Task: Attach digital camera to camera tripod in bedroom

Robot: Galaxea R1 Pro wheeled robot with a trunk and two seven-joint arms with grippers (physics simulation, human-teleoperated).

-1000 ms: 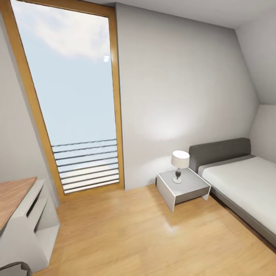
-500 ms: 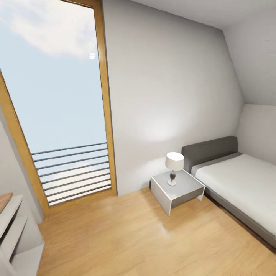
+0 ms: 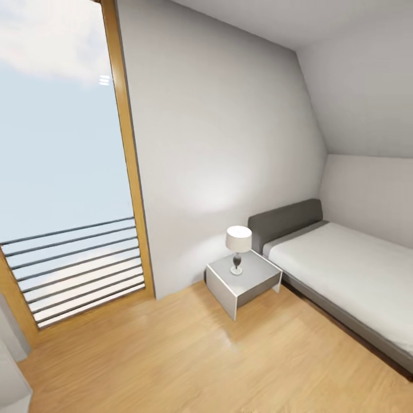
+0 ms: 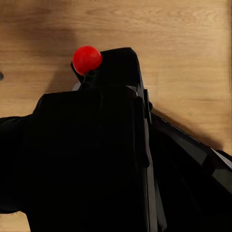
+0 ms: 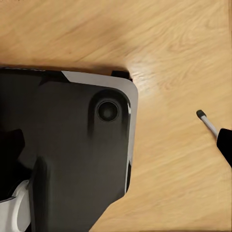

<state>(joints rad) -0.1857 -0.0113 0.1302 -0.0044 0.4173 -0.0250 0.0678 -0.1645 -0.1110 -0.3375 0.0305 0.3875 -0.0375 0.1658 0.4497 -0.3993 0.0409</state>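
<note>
One red-dotted digital camera [image 4: 96,145] fills the left wrist view.

you had a pale honey wood floor [image 3: 172,355] with a fine grain, and grey-white walls [image 3: 218,143]. the window frame [image 3: 131,172] was warm orange-brown, its rails [image 3: 74,264] grey against light blue sky with white cloud. the bed [image 3: 344,275] was dark grey with a white mattress [image 3: 350,269]. the bedside table [image 3: 244,281] was light grey, its lamp [image 3: 238,248] white-shaded. at your left wrist the camera [image 4: 96,154] was black with a bright red dot [image 4: 87,59].
</note>
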